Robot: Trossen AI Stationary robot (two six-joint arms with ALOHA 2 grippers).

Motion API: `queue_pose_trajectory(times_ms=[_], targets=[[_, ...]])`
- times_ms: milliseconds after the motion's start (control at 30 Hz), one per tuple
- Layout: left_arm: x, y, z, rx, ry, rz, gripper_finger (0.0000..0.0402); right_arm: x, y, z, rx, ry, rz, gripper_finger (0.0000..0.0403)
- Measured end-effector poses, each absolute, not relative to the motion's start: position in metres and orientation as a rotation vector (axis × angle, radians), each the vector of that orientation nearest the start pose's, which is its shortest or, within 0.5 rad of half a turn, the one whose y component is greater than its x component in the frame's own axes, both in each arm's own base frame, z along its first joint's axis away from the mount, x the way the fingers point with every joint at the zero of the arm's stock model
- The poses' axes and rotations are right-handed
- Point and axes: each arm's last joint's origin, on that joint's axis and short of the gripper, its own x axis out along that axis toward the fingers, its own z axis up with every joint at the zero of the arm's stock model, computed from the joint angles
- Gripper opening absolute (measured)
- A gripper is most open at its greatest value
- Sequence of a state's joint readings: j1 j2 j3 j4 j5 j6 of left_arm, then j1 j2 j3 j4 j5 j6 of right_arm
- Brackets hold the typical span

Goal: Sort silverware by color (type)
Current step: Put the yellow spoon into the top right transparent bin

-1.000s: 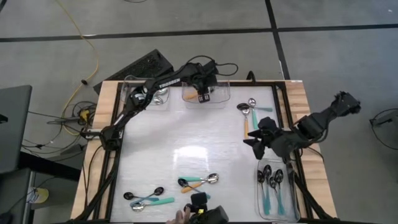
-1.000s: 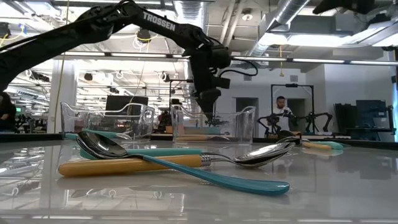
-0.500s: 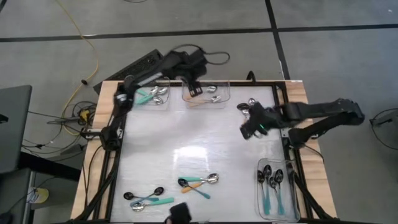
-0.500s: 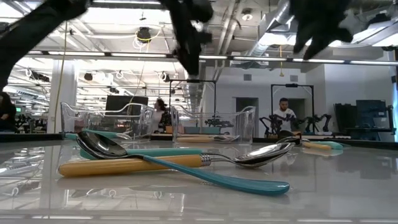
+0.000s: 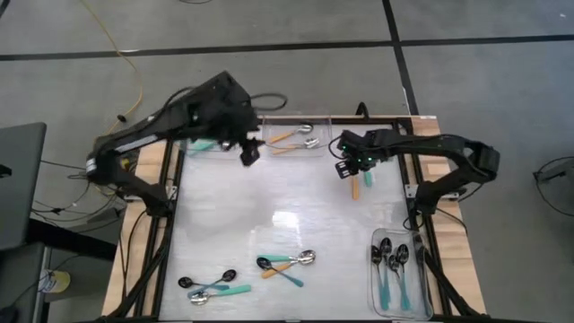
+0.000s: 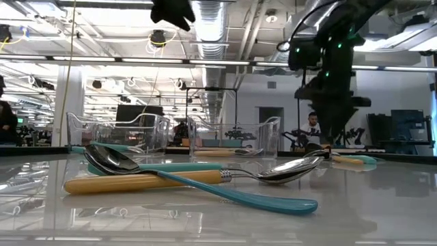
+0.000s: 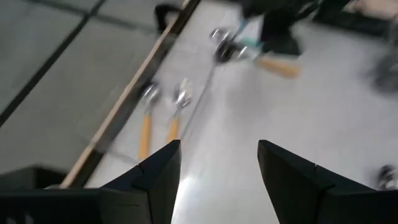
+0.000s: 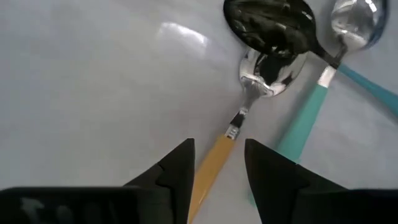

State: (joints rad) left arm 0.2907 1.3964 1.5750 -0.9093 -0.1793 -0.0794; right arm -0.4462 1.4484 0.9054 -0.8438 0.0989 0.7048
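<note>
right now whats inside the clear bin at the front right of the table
The clear bin holds several black-bowled spoons with teal handles, overlapping, so an exact count is unclear.

Apart from the brand name TROSSEN on the left arm, no lettering, label, brand mark, number or sign can be read anywhere in these views: not on the clear bins, the spoons, the table, or in the room behind it.
</note>
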Motion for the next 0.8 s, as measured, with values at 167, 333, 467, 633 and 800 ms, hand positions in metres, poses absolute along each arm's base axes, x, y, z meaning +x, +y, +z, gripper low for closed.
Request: queue_pose_trajectory(times_ms=[167, 333, 467, 633, 800], targets=[[0.249, 0.068, 0.38, -0.15, 0.632, 0.465, 0.0198, 0.227, -0.112, 0.174, 0.816, 1.268, -0.956, 0.0156], [0.236, 0.065, 0.367, -0.201, 0.643, 0.481, 0.0198, 0.233, -0.115, 0.153, 0.818, 1.347, -0.985, 0.0147], [0.233, 0.064, 0.364, -0.205, 0.654, 0.481, 0.0198, 0.238, -0.118, 0.142, 0.817, 1.367, -0.988, 0.0143], [0.232, 0.063, 0.363, -0.203, 0.677, 0.481, 0.0198, 0.242, -0.115, 0.135, 0.818, 1.392, -0.956, 0.0106], [0.23, 0.063, 0.361, -0.193, 0.698, 0.474, 0.0198, 0.243, -0.109, 0.139, 0.829, 1.387, -0.921, 0.0063]])
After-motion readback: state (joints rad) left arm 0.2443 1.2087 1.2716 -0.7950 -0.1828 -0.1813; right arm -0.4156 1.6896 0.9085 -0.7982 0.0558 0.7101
